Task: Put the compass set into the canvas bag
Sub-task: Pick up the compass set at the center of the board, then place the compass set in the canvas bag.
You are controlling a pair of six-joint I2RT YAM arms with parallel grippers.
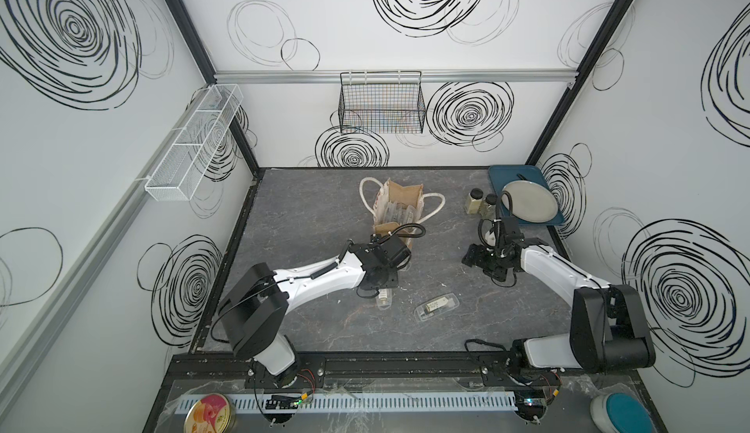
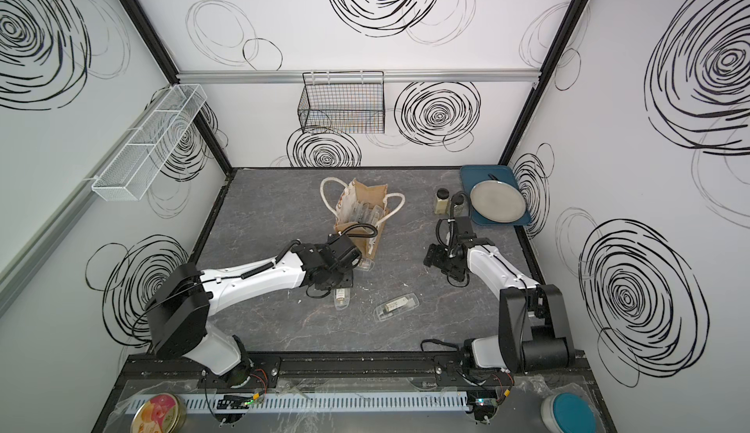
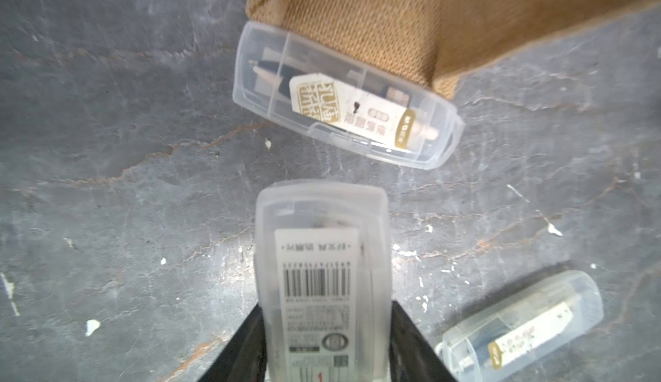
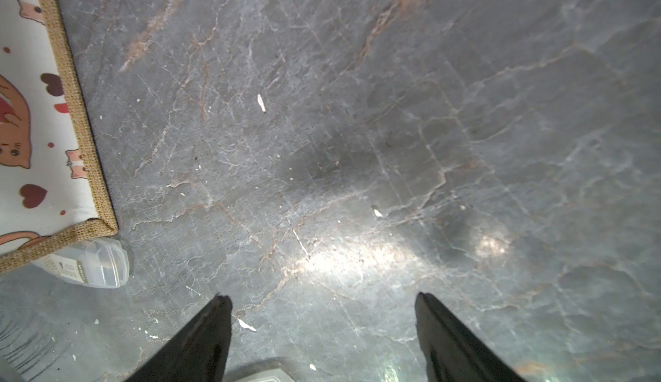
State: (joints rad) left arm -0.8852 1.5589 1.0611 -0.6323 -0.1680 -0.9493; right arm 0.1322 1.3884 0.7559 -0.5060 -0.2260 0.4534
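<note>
Now logged: your left gripper (image 3: 326,305) is pinched narrow on a compass set (image 3: 322,251), a clear plastic case with its barcode label toward the wrist camera. The black fingers (image 3: 243,348) press its two long sides around the middle, so part of the case juts ahead of them and part behind. Judgement: that middle grip leaves a free length to lead into the bag's mouth. Whether the case is clear of the table (image 1: 304,216) you cannot tell from these views.

The canvas bag (image 1: 406,189) stands upright at mid-table, just far of the left gripper, mouth up. Both top views show several clear cases already inside it. A second case (image 3: 343,108) lies flat, touching the bag's near bottom corner. A third case (image 1: 436,308) lies loose, near and right of the left gripper, apart from everything.

Your right gripper (image 4: 322,296) has its fingers spread wide on nothing, over bare table right of the bag. Judgement: it is parked clear of the left arm's path, close enough to steady the bag if the burlap tips.
</note>
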